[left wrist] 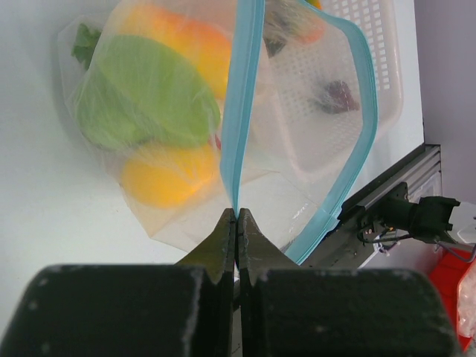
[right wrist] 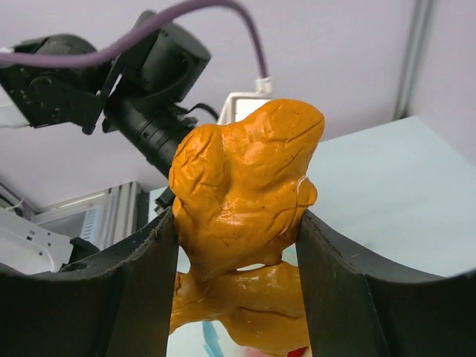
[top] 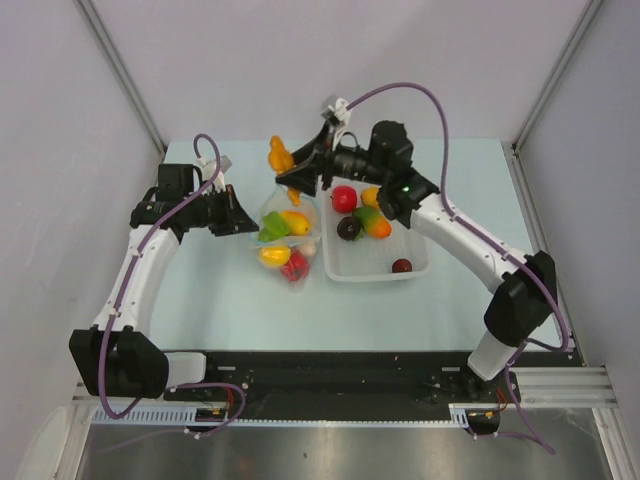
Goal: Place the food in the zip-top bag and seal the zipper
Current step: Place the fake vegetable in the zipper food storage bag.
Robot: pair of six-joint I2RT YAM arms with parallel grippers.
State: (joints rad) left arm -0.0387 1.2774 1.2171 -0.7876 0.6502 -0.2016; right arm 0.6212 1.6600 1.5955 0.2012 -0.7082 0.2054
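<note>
Left gripper [left wrist: 236,222]: jaws closed, pinching the zipper [left wrist: 239,111]. The zip-top bag [left wrist: 297,149], mouth open, extends ahead of them, with green food [left wrist: 141,97] and yellow food [left wrist: 160,175] inside. Right gripper [right wrist: 236,222]: jaws clamp the orange food piece [right wrist: 245,178] between them.

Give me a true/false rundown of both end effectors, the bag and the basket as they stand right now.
1. The left end effector is shut on the zipper. True.
2. The right end effector is empty. False: it grips an orange food piece.
3. The zip-top bag is sealed. False: its mouth gapes, with the two teal strips apart.
4. A green piece is already inside the bag. True.
5. The white basket has been emptied. False: several pieces remain in it, including a red piece.
</note>
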